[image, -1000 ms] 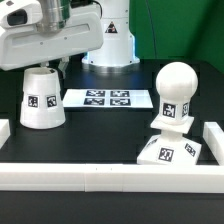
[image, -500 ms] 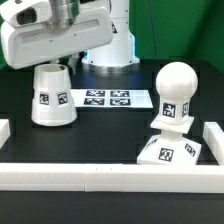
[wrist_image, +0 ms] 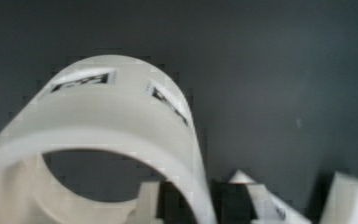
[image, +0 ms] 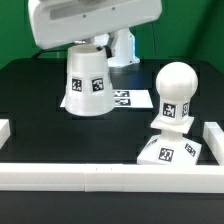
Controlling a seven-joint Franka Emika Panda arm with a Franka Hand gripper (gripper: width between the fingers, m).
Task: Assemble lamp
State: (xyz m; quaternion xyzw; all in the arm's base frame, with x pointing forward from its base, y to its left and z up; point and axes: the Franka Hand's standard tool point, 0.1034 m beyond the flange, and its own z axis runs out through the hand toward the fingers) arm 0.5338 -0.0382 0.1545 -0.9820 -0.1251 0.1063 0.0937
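The white cone lamp shade [image: 90,82] hangs from my gripper [image: 89,46], slightly tilted and off the table, in front of the robot base. The jaws are shut on the shade's top rim. In the wrist view the shade [wrist_image: 114,130] takes up the left and middle of the picture, with its wall between my gripper's [wrist_image: 204,203] fingers. The rounded bulb [image: 176,92] stands upright on the flat square base [image: 168,151] at the exterior view's right, apart from the shade.
The marker board [image: 131,99] lies on the black table just behind and beside the shade. White border rails run along the front [image: 100,176], the right [image: 212,138] and the left [image: 4,130].
The gripper has carried the shade up and toward the exterior view's right, from the left of the table to over the marker board's edge. Bulb and base have not moved.
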